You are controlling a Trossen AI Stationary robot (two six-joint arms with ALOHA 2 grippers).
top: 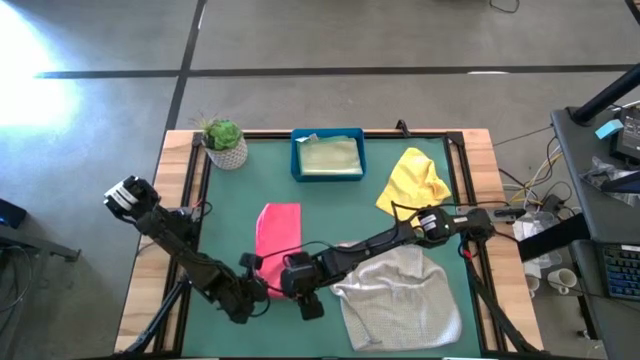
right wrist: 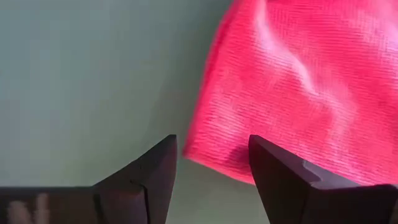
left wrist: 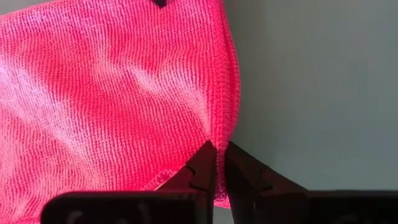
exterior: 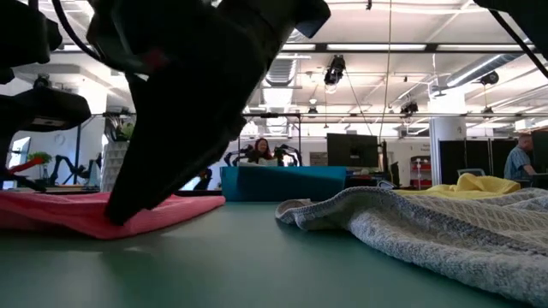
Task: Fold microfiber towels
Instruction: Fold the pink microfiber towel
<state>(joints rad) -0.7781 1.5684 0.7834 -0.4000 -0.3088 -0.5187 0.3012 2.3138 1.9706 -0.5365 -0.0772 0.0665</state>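
Left gripper (left wrist: 219, 163) pinches the near corner of the pink towel (top: 278, 232) — right gripper (right wrist: 211, 163) gapes just short of its other near corner — risk: a thin edge bite slips, skewing the fold.

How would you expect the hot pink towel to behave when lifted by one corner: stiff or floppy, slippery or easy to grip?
Probably floppy: the hot pink towel lies flat with soft ripples, so its free part would likely hang and drag. Likely easy to grip: its looped knit looks rough, and the left gripper is shut on its edge. Seemingly light, being thin; the right gripper waits open beside it.
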